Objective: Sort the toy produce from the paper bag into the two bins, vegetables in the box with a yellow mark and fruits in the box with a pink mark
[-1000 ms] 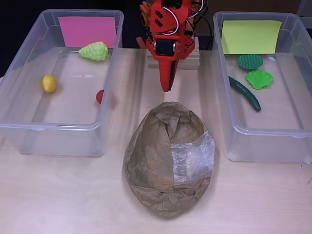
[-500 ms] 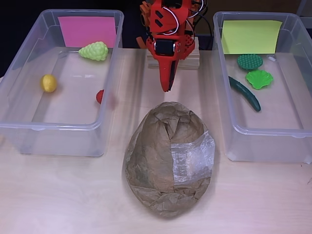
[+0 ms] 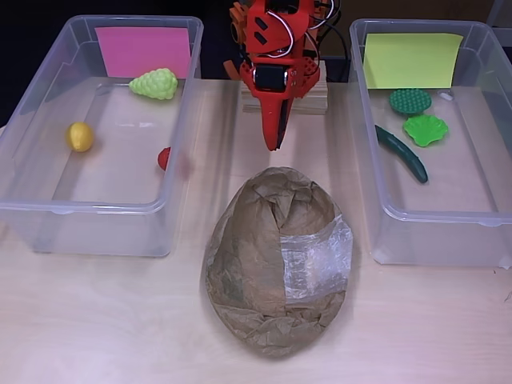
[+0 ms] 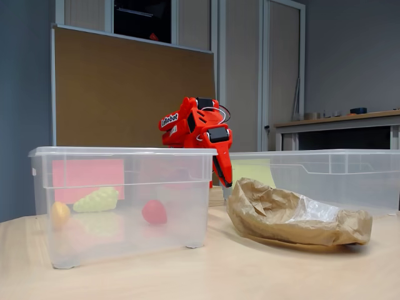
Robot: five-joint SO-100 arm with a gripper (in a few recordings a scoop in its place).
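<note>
**Bag between two part-filled bins, gripper hanging above it**

Broadly, a pale wooden table [image 3: 96,320] carries everything. In the overhead view two clear plastic boxes sit at its sides: the box with the pink mark [image 3: 32,152] at the left and the box with the yellow mark [image 3: 488,160] at the right, well apart, with the crumpled brown paper bag [image 3: 268,256] lying between them and nearer the camera. The bag lies slumped on its side with a patch of clear tape or film on its right half; what it holds cannot be seen.

The red arm [image 3: 272,40] stands on a small wooden block [image 3: 316,100] at the far edge of the table, between the boxes. Its gripper [image 3: 274,142] points down and toward the bag, its tip just short of the bag's far end in the overhead view and above the bag's left end in the fixed view [image 4: 227,181]. The fingers look pressed together with nothing between them.

In the pink-marked box lie a pale green bunch of grapes [image 3: 154,83] near the back, a yellow lemon [image 3: 79,136] at the left, and a small red fruit [image 3: 164,158] against the right wall. In the yellow-marked box lie a dark green cucumber [image 3: 402,154], a bright green leafy vegetable [image 3: 426,129], and a darker green round, bumpy piece [image 3: 410,101] behind it.
</note>
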